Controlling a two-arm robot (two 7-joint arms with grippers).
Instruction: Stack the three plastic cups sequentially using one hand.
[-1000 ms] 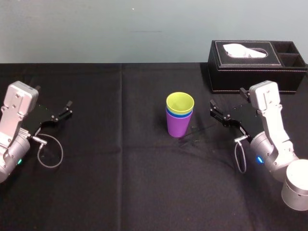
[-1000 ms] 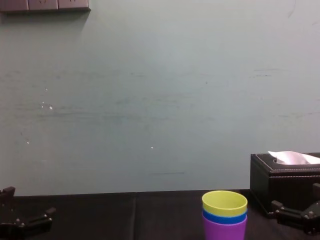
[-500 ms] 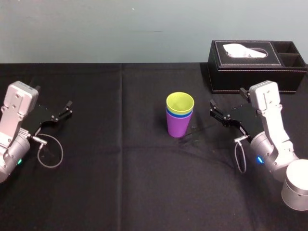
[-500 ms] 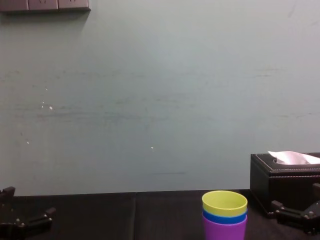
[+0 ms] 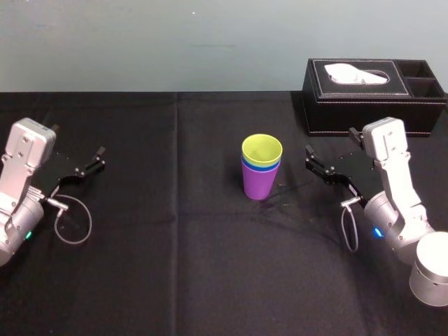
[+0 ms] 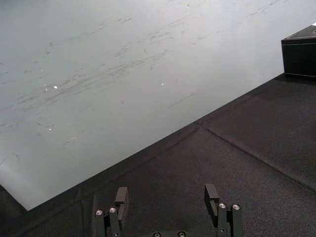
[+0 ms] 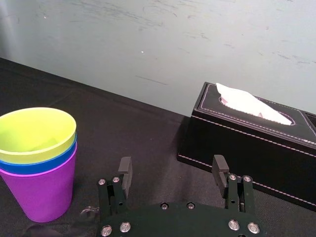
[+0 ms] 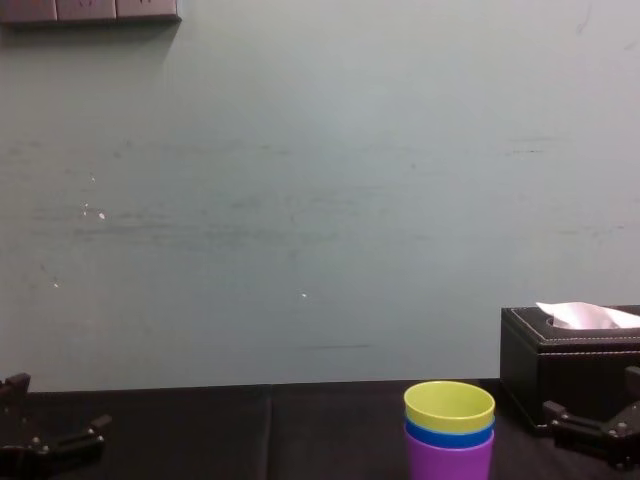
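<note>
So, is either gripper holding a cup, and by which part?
Nothing is held. The right gripper is open beside the stacked cups, not touching; the left gripper is open, parked far left.

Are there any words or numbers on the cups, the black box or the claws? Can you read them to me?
None: no words or numbers can be read. The stacked cups are plain, the black tissue box shows only stitching, and the open left claw and right claw show no writing.

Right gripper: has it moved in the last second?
No. The right gripper keeps the same gap to the tissue box and the cup stack, fingers open.
</note>
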